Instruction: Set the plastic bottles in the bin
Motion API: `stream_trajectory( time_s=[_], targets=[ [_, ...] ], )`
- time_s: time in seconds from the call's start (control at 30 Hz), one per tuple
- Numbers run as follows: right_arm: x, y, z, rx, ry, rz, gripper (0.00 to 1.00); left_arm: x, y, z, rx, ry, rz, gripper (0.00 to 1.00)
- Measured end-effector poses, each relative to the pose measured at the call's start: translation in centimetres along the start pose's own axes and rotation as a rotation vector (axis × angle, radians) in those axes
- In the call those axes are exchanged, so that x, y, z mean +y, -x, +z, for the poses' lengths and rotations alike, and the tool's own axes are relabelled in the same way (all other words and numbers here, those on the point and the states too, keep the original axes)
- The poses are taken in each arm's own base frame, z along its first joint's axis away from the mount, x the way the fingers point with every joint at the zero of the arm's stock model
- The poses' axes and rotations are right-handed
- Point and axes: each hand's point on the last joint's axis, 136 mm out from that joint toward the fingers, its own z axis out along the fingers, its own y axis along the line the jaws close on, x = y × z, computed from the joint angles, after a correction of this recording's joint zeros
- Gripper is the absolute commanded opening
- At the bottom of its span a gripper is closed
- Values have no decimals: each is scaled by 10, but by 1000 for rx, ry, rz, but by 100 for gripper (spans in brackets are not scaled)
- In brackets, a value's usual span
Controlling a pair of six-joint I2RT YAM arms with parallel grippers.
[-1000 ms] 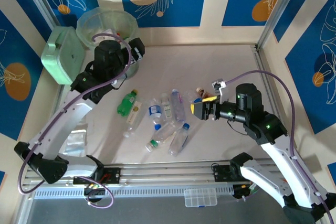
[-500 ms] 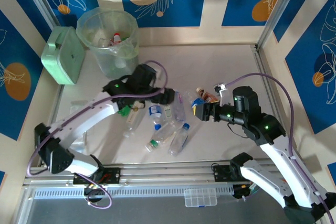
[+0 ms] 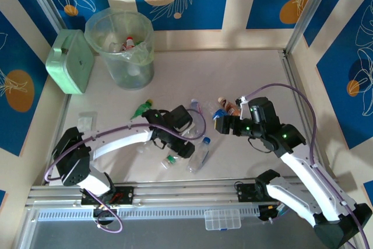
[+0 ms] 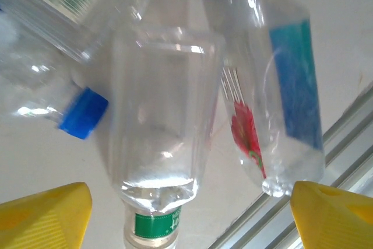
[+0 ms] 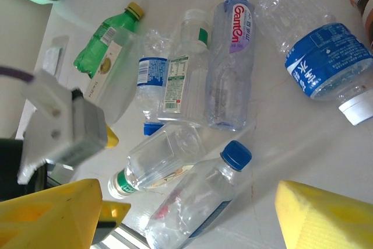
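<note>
Several plastic bottles lie in a loose pile mid-table. My left gripper (image 3: 179, 146) hangs low over the pile, open. In the left wrist view its yellow fingers (image 4: 49, 214) stand wide on either side of a clear bottle with a green neck band (image 4: 157, 144), not touching it. Beside that lies a blue-labelled bottle (image 4: 280, 97). My right gripper (image 5: 189, 214) is open above a clear blue-capped bottle (image 5: 198, 208); from above the gripper (image 3: 218, 125) sits right of the pile. The pale-green bin (image 3: 119, 48) stands at the far left with bottles inside.
A mint-green boxy container (image 3: 71, 61) leans beside the bin. A green bottle (image 5: 105, 42), a purple-lettered clear bottle (image 5: 233, 62) and a blue-labelled one (image 5: 320, 56) lie farther out. A brown bottle (image 3: 227, 106) lies near the right gripper. The metal rail (image 3: 175, 189) runs along the near edge.
My left arm has swung from over the bin down to the bottle pile, its jaws narrowing a little. The right gripper moved slightly down.
</note>
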Motion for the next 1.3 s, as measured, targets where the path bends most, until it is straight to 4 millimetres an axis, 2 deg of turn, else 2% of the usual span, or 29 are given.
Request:
stream_trajectory(
  time_s=[0.1, 0.27, 0.6, 0.83, 1.03, 1.17, 1.3],
  targets=[
    [-1, 0, 4, 5, -2, 2, 79, 2, -18, 11, 52, 0, 26, 80],
    [-5, -3, 11, 12, -5, 12, 79, 6, -29, 19, 77, 11, 43, 80],
    [-7, -5, 14, 15, -7, 19, 79, 8, -25, 39, 80, 15, 46, 77],
    [-8, -5, 15, 16, -8, 19, 79, 17, -22, 50, 89, 63, 40, 77],
    [-11, -8, 20, 22, -12, 22, 79, 19, -10, 54, 79, 90, 40, 77],
    [-13, -10, 21, 27, -16, 25, 79, 18, 0, 56, 67, 99, 41, 73],
    [-13, -10, 21, 25, -16, 26, 79, 19, 6, 59, 60, 114, 41, 62]
  ],
)
